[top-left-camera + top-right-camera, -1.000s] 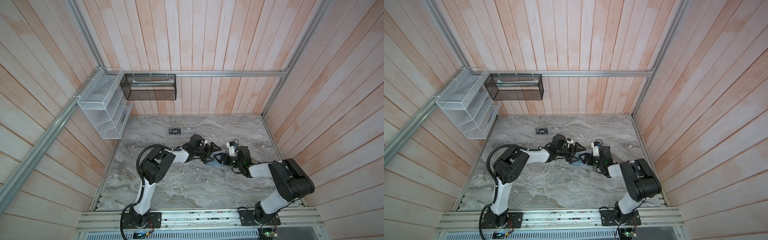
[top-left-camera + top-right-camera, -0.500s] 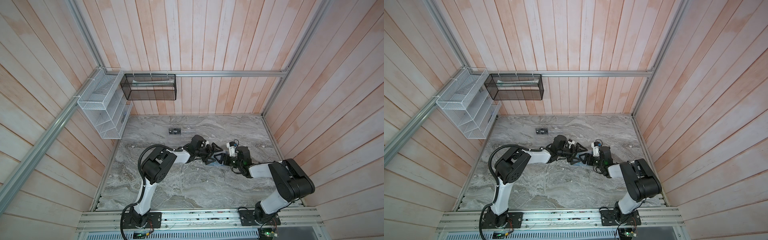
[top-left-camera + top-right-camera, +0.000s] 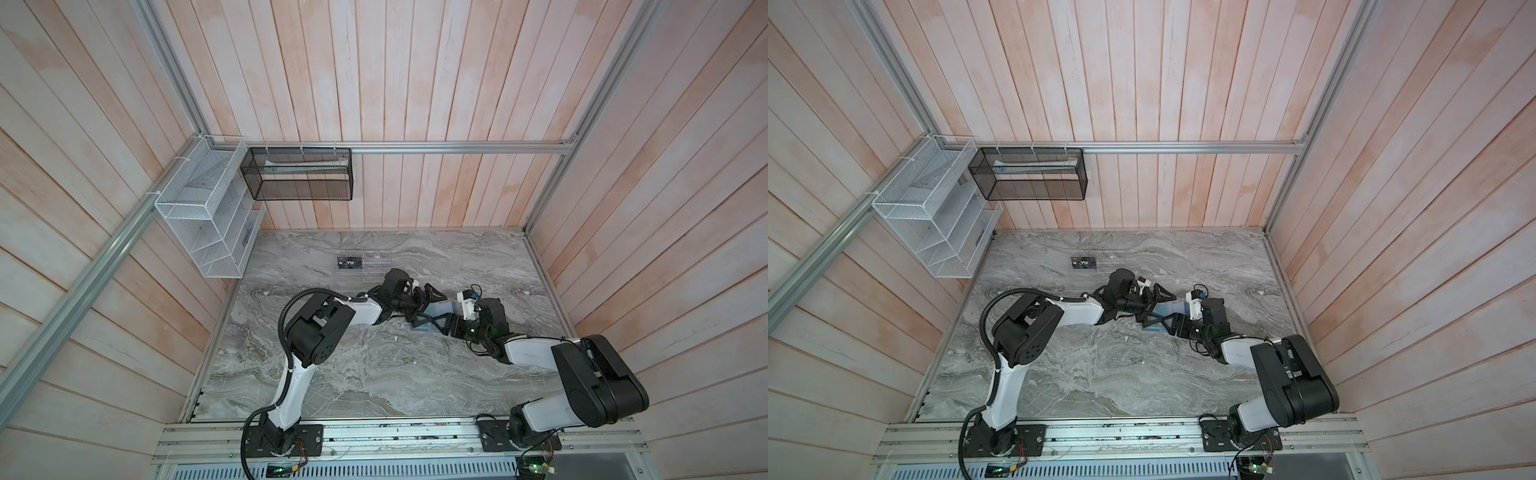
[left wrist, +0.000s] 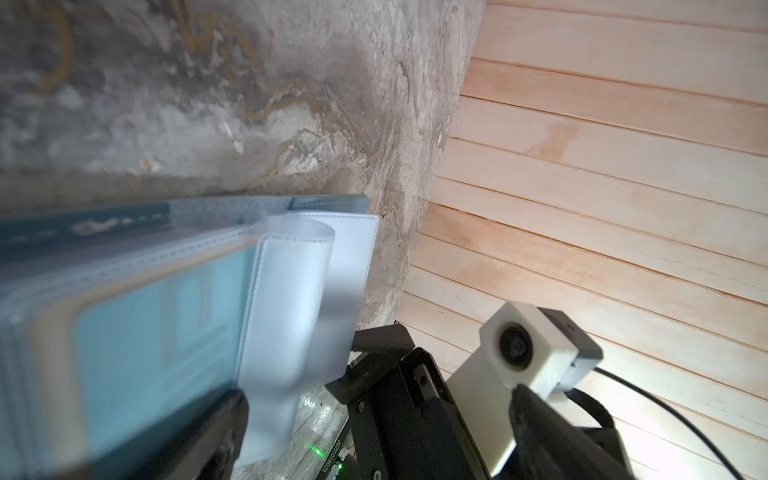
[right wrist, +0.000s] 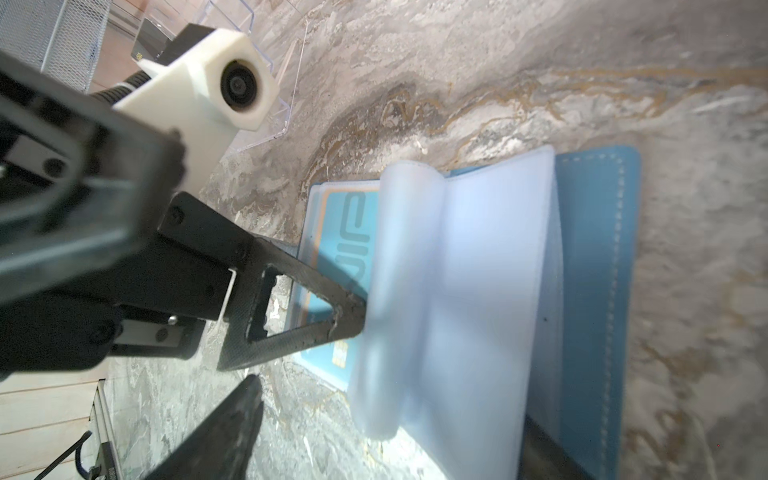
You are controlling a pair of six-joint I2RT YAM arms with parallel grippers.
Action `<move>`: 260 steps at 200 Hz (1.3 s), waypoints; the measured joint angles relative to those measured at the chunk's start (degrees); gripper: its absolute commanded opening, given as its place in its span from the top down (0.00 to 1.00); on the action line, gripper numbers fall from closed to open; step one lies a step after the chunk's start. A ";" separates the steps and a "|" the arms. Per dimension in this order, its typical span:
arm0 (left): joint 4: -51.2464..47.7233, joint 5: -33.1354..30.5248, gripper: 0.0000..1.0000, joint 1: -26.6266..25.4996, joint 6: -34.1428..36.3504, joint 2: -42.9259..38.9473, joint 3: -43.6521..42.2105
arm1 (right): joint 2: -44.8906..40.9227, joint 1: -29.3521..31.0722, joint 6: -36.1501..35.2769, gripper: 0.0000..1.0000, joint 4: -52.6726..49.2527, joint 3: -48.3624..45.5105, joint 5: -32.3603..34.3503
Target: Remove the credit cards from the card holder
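Both arms reach low from the front rail and meet mid-table over the open slate-blue folding card holder (image 3: 445, 309). The left gripper (image 3: 428, 306) is spread wide, with one finger against a curled clear sleeve (image 5: 415, 270). That sleeve lies over the teal plastic card (image 5: 332, 232), which is still inside the holder. The right gripper (image 3: 444, 319) is spread too. Beyond lie the grey marble tabletop (image 3: 374, 365) and pink plank walls (image 3: 415, 83).

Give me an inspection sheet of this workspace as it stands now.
Surface: grey marble tabletop.
Job's things: card holder lies open; teal card sits in a clear sleeve.
Clutter: clear acrylic rack holding a black card.
Grippers: left gripper open, fingertip at the sleeves; right gripper open, straddling the holder.
Cables: black hose along left arm; thin cable at right wrist.
Surroundings: wood-slat walls, white wire rack, black mesh basket.
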 measured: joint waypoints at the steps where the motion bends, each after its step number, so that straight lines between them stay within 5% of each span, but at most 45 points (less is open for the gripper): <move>1: -0.04 -0.02 0.00 0.00 0.00 0.02 0.04 | -0.20 -0.09 0.02 0.19 -0.11 -0.09 0.04; 88: -2.49 -0.11 0.00 -0.85 0.00 2.36 4.44 | -8.74 -4.46 1.16 0.17 -7.91 -2.36 2.08; 260: -3.96 -0.13 0.00 -3.43 -1.66 7.76 14.99 | -19.43 -5.57 6.14 0.20 -7.41 -8.76 0.11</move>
